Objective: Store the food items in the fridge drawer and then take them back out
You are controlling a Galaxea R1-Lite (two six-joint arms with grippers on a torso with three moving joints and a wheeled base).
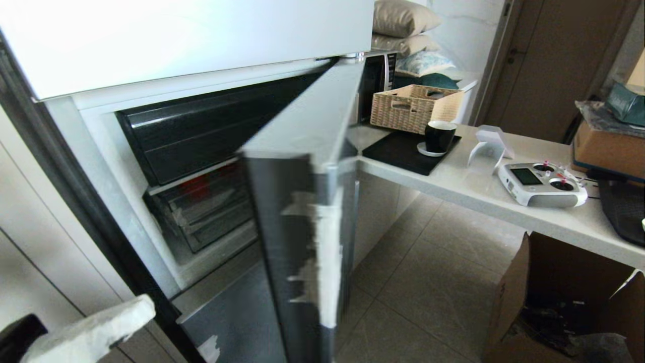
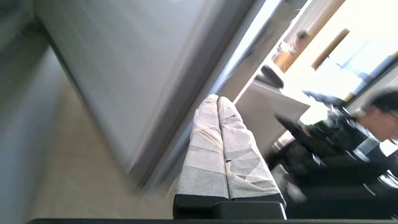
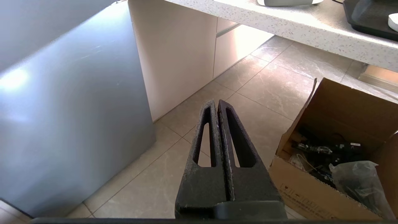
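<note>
- Left gripper [image 1: 136, 308] nearest, at 7 o'clock, taped fingers [image 2: 205, 137] pressed together, holding nothing.
- Red fruit [image 1: 201, 185] up at 1 o'clock from it, inside the drawer [image 1: 211, 212].
- Door [image 1: 302, 201] half open beside.
- Right gripper [image 3: 216, 104] closed, empty, farther away.

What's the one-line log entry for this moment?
left gripper: shut, empty, off the fridge door | right gripper: shut, parked over floor | door: part open | red item: inside, behind drawer front

Half-open door partly blocks the fridge front

We see the fridge door [image 1: 302, 201] swung partly across the drawers [image 1: 201, 212], leaving a wide gap; right of it, bare floor [image 1: 428, 282] between counter [image 1: 453, 181] and cardboard box [image 1: 534, 302].
</note>
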